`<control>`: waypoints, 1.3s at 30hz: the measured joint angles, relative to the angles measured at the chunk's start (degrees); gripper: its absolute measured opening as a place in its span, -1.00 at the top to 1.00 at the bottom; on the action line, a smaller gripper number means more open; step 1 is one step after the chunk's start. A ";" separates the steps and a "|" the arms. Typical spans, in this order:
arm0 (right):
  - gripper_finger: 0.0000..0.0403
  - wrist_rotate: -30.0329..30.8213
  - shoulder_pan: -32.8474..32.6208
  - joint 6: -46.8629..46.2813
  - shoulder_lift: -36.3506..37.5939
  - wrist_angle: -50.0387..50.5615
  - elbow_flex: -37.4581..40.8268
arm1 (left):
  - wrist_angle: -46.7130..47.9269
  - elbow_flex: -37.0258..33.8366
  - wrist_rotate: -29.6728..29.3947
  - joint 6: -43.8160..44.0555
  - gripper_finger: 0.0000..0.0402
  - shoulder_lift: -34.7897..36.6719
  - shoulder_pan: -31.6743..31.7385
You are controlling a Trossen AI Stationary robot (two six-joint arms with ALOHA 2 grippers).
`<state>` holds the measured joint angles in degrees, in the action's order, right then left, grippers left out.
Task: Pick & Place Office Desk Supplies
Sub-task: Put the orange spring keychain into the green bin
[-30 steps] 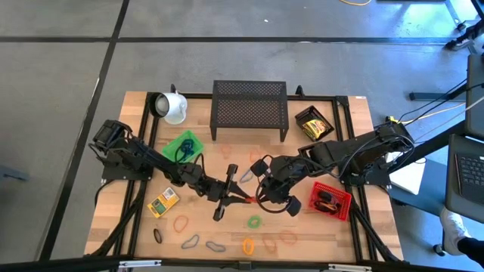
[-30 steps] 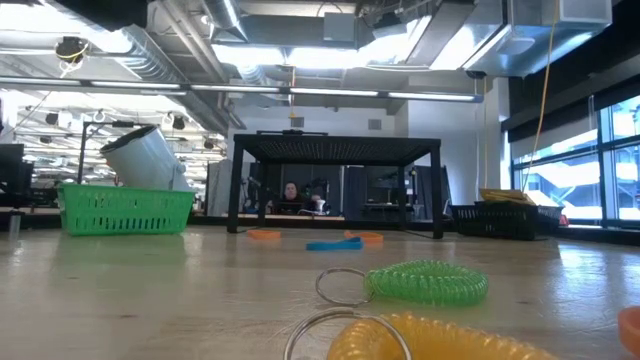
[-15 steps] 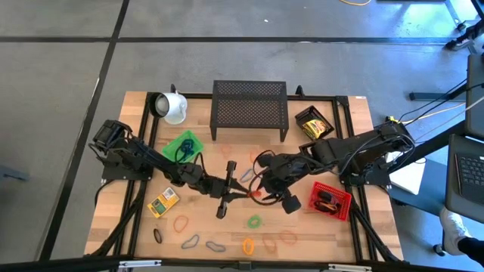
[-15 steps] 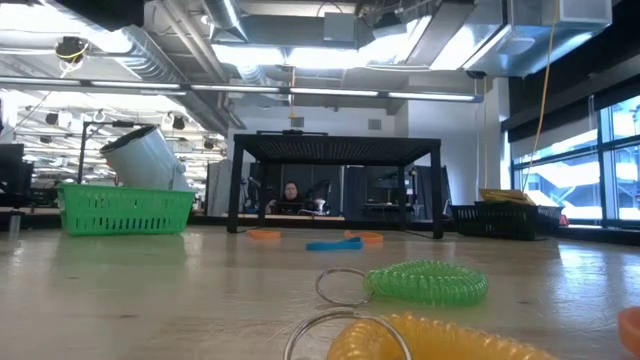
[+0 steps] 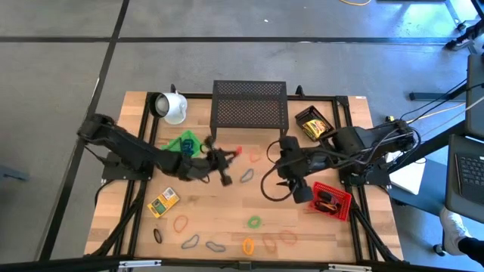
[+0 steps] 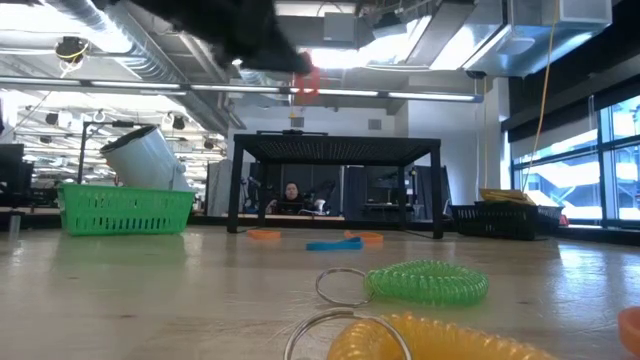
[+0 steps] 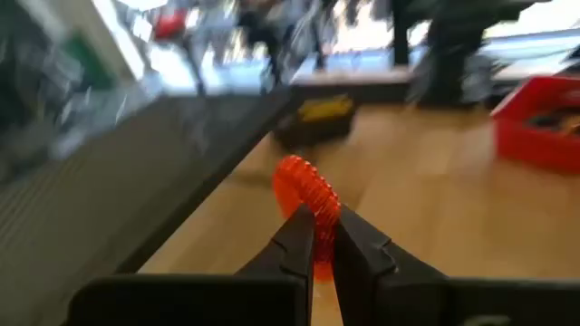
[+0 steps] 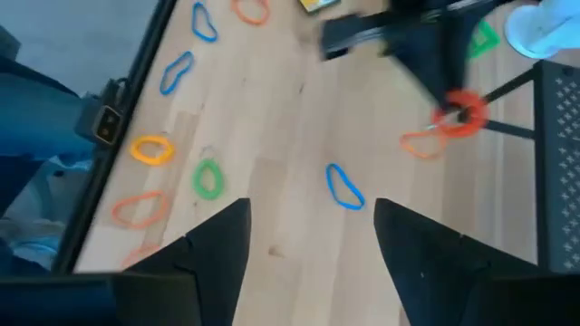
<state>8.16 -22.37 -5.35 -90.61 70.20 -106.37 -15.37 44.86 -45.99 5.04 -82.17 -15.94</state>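
Mid-sort at the office desk: the left gripper [image 5: 229, 154] is clenched on a red coiled loop [image 5: 237, 152], carried in the air above the table's middle, just near of the black mesh shelf [image 5: 249, 110] and right of the green basket [image 5: 184, 143]. The right gripper [image 5: 281, 175], jaws released and empty, hangs left of the red bin [image 5: 330, 199].

Judging by the spread, most of the work remains: a yellow box [image 5: 162, 202] lies at the near left, and blue, orange, green and yellow loops, among them a green coiled loop [image 5: 254, 222], dot the near edge.

The left wrist view shows the grasp itself, the coil [image 7: 306, 196] pinched between the fingertips [image 7: 299, 237]. The right wrist view shows its own wide-spread fingers [image 8: 216, 241] over a blue loop [image 8: 343, 186].
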 joint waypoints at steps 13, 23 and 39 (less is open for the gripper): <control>-0.18 -0.01 -2.27 -0.41 -0.02 1.60 -0.17 | 53.04 0.00 8.07 31.18 0.91 18.61 10.00; -0.18 -0.03 -2.27 -3.18 -0.02 1.82 -0.15 | 67.91 -5.04 11.45 45.11 0.91 19.56 12.93; -0.18 -0.02 -2.27 -3.19 -0.04 1.83 -0.15 | 65.52 -11.37 13.17 50.31 0.91 19.54 13.94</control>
<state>8.14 -24.64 -8.54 -90.65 72.03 -106.52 50.15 33.50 -32.82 55.34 -62.63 -2.00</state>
